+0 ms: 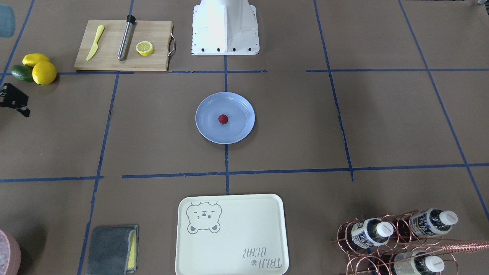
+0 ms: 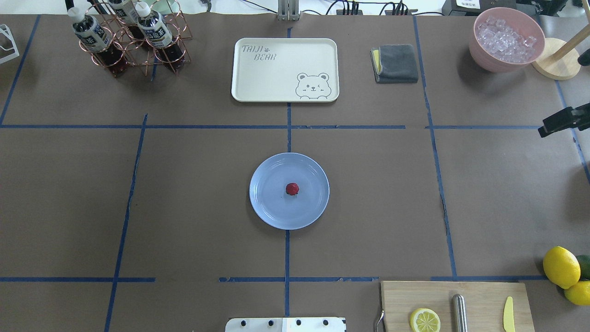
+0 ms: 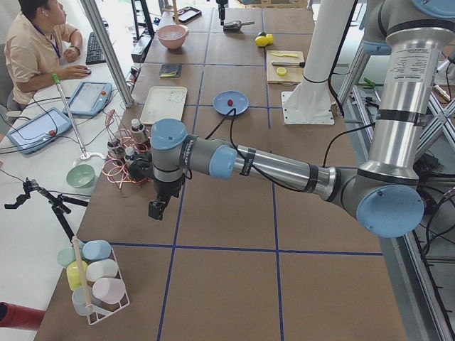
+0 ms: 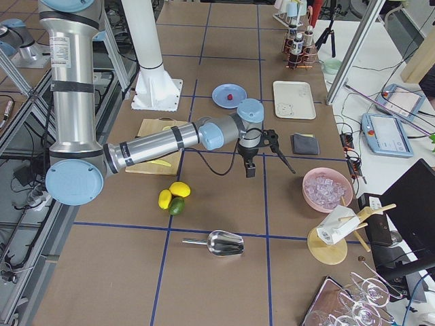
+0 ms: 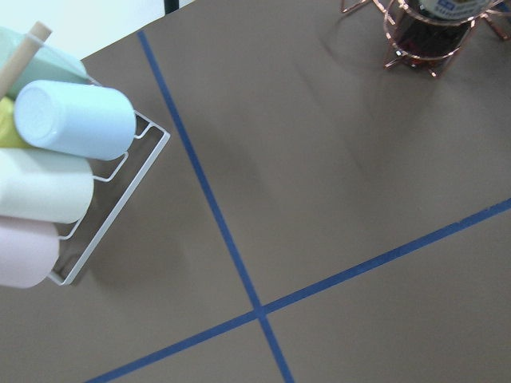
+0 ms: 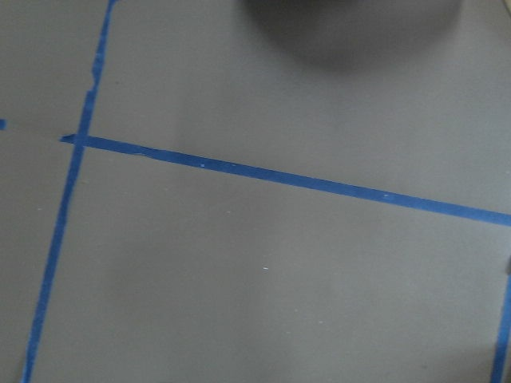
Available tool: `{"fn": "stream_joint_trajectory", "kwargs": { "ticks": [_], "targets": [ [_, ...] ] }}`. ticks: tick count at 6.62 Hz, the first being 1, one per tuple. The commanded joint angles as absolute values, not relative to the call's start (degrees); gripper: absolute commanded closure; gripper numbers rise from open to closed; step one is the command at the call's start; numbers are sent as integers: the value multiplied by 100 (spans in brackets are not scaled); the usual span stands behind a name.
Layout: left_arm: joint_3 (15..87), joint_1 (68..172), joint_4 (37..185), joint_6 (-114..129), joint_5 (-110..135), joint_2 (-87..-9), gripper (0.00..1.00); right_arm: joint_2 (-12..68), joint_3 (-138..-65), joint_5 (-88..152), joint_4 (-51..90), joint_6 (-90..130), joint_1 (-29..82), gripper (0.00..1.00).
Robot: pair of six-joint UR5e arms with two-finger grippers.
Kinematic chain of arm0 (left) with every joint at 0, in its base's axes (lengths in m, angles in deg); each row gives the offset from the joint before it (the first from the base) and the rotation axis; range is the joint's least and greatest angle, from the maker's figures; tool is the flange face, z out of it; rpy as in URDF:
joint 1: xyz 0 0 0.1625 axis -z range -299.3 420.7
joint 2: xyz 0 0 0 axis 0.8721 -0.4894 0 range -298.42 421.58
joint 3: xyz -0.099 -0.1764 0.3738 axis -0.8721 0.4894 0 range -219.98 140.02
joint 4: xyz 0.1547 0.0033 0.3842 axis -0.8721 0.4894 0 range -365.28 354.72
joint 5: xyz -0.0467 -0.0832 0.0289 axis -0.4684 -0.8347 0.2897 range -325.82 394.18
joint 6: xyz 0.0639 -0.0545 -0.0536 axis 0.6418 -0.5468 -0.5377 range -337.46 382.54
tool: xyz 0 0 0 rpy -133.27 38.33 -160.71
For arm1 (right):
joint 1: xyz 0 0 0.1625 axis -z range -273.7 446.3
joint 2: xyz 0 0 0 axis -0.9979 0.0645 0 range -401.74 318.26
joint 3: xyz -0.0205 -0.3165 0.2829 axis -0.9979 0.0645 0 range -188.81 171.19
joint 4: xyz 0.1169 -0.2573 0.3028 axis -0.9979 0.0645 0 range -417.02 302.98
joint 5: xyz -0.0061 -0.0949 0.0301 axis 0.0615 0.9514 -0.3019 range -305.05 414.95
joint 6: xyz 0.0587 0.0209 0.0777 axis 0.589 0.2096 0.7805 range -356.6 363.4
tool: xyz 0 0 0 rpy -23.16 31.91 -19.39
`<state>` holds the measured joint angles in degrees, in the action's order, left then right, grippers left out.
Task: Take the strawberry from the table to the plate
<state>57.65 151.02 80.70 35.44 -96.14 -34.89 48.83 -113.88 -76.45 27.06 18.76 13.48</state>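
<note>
The strawberry [image 2: 292, 188] sits on the plate [image 2: 267, 203], just about at its centre, lying on the pale blue glaze well inside the rim. Nothing is touching it. The plate itself rests flat on the table [image 2: 184, 207], over one of the blue tape lines.

Neither arm is near the plate. The right gripper [image 2: 553, 124] hangs above the table far off to the plate's right, only a dark part of it poking in at the edge of the overhead view. Its jaws stand wide open and it has hold of nothing. The left gripper [image 3: 141, 168] is far out on the plate's left side, seen only from the table's end, and its jaws are wide open too.

Past the plate, on the side away from the robot's base, lies a cream tray [image 2: 276, 69] with a bear print. To the right of that line is a folded grey cloth [image 2: 396, 63], and further right a pink bowl [image 2: 484, 55] of ice. A copper wire rack [image 2: 129, 41] of bottles stands beyond the plate to the left.

On the robot's side of the plate, to the right, is a wooden board [image 2: 484, 304] carrying a lemon slice [image 2: 425, 320]. Whole lemons [image 2: 561, 266] lie further right again.
</note>
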Motion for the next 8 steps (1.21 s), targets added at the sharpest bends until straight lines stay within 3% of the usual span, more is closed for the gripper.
{"fn": "stream_joint_trajectory", "kwargs": {
  "ticks": [1, 8],
  "targets": [
    [6264, 15176, 7645, 3591, -10325, -2951, 0, 4896, -10674, -7890, 2691, 652, 792, 0],
    [6162, 15184, 7998, 3643, -9883, -2772, 0, 5028, -10575, -8300, 2743, 401, 238, 0]
  ]
}}
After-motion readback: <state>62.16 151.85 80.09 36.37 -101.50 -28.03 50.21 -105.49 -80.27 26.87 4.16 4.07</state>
